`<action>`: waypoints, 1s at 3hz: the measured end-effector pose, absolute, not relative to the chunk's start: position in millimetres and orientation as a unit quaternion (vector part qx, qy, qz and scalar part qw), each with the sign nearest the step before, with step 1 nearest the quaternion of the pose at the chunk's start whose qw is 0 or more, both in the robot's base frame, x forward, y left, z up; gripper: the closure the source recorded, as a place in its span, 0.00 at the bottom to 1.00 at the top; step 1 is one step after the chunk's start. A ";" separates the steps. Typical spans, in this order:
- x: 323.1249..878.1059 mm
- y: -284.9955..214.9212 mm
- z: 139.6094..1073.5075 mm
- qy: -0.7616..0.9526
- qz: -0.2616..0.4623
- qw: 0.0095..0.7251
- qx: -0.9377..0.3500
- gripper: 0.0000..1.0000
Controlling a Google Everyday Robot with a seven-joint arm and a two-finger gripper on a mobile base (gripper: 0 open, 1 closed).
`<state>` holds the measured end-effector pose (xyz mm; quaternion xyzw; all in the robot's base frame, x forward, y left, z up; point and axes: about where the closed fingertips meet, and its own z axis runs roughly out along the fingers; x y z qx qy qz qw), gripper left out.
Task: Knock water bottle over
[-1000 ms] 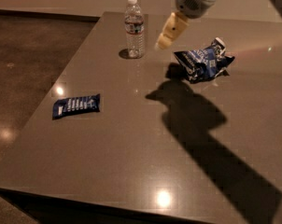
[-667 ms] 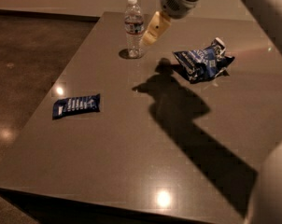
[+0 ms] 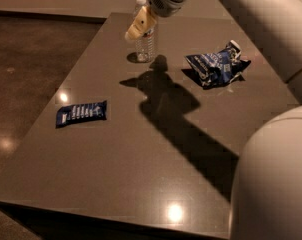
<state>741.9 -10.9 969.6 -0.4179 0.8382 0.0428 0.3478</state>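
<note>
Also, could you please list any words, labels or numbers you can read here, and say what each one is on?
No text here is legible.
On the water bottle: label not legible, partly behind the hand, which is in front of the bottle's upper part.
On the flat blue packet: white print, too small to read.
On the crumpled blue bag: white print, too blurred to read.

gripper [image 3: 136, 29] at upper part of upright water bottle [image 3: 146, 48], contact unclear; crumpled blue bag [image 3: 214, 66] right of bottle, flat blue packet [image 3: 81, 114] front-left.
</note>
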 end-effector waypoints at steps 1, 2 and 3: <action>762.7 12.5 970.2 0.837 0.055 0.375 -0.395 0.00; 785.3 22.3 967.8 0.833 0.060 0.401 -0.377 0.00; 804.7 20.6 963.1 0.832 0.055 0.415 -0.365 0.00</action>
